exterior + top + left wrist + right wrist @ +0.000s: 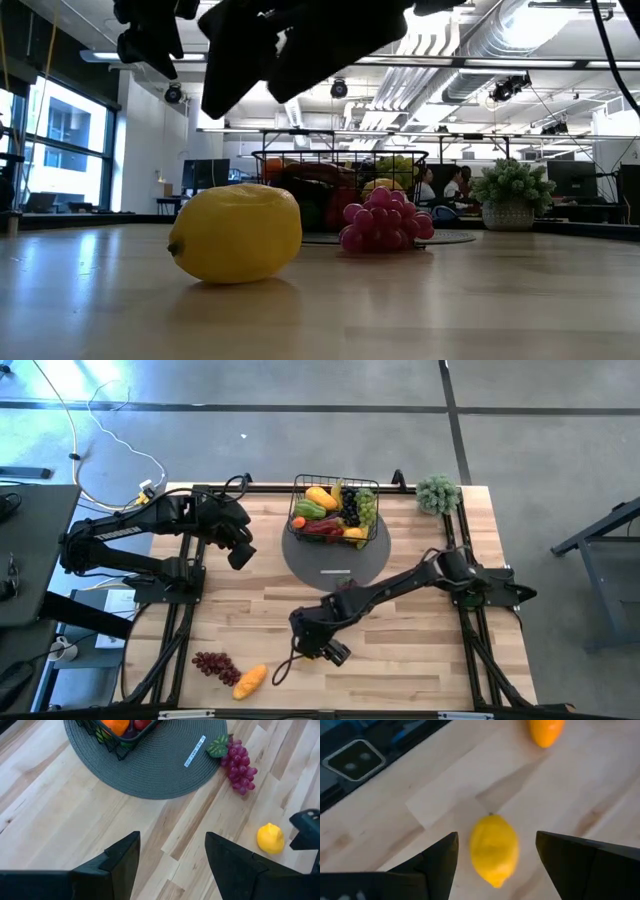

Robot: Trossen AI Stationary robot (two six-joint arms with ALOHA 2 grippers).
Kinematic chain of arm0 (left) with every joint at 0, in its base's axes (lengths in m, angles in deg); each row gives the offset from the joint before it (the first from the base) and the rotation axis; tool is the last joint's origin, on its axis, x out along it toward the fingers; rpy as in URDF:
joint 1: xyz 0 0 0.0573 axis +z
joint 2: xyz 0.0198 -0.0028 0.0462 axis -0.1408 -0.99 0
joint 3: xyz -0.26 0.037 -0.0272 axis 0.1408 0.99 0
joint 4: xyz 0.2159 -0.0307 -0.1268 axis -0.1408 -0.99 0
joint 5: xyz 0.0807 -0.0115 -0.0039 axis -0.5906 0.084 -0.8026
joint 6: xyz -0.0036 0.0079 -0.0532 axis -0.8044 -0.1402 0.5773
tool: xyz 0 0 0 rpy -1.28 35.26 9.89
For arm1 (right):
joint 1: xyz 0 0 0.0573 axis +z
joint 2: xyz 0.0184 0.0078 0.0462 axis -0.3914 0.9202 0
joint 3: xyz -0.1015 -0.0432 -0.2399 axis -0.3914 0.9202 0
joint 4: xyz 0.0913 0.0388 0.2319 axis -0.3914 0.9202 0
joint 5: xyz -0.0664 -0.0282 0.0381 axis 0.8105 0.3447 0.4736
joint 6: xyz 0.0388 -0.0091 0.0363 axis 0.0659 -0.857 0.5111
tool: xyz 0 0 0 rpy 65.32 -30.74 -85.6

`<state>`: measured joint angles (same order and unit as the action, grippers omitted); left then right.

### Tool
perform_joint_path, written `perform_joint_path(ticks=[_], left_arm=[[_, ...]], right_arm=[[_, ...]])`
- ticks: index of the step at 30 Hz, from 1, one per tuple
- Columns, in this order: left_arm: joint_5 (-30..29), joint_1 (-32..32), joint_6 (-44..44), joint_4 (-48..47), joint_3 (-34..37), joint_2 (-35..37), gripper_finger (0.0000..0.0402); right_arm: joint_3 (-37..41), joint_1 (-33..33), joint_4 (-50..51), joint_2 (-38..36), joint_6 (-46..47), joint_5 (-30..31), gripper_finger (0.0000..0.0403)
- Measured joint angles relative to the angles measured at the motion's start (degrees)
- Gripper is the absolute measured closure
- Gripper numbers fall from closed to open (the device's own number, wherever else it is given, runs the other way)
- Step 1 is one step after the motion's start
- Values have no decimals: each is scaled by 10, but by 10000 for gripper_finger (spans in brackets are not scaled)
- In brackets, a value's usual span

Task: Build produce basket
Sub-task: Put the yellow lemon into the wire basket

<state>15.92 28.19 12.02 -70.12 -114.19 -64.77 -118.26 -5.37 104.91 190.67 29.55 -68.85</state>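
Observation:
The black wire basket (335, 510) stands on a grey round mat (330, 565) at the table's far middle and holds several toy fruits. A yellow lemon (494, 850) lies on the wood near the table's middle front. My right gripper (496, 836) hangs open above it, a finger on either side, touching nothing. In the low view the lemon (237, 232) sits clear below the dark gripper. A purple grape bunch (240, 765) lies at the mat's near edge. My left gripper (172, 855) waits open, raised, left of the mat (240, 552).
A dark red grape bunch (213, 665) and an orange fruit (250, 680) lie near the front left edge. A bushy green plant (437, 493) stands at the far right corner. Bare wood lies between the lemon and the mat.

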Motion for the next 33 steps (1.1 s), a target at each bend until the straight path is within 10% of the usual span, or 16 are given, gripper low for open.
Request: perform_joint_path(ticks=[24, 33], left_arm=[[-5, 0, -18, 0, 0, 0, 190], [-7, 0, -20, -1, 0, 0, 190]], right_arm=[[0, -9, -14, 85, 0, -2, 161], [-1, -18, 4, 84, 69, -2, 281]])
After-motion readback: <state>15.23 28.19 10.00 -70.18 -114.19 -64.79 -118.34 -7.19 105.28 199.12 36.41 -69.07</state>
